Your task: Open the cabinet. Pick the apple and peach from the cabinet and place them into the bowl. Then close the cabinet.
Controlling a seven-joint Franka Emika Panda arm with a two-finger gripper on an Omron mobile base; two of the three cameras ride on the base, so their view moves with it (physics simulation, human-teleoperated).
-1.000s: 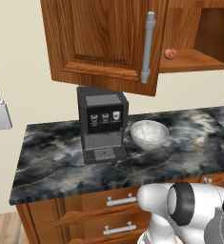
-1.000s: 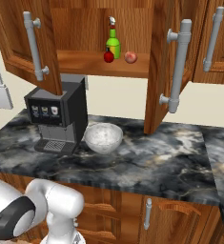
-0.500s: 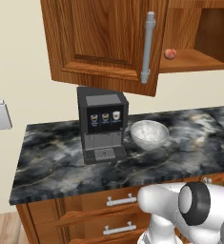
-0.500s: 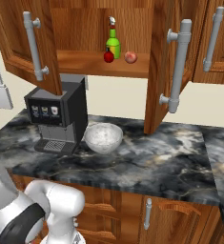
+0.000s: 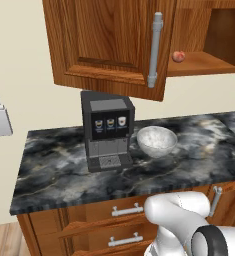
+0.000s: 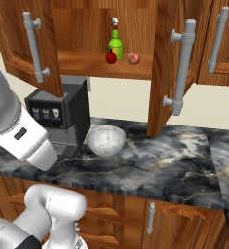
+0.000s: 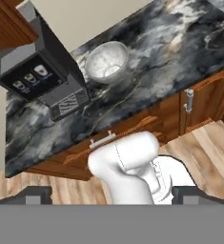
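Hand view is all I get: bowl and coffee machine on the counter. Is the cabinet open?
Observer: Yes. Both doors of the cabinet stand swung out in the right base view.
Operator: Fruit inside?
Observer: The apple and the peach sit side by side on the shelf, apart from each other.
Operator: Anything else up there?
Observer: A green bottle stands upright just behind the apple.
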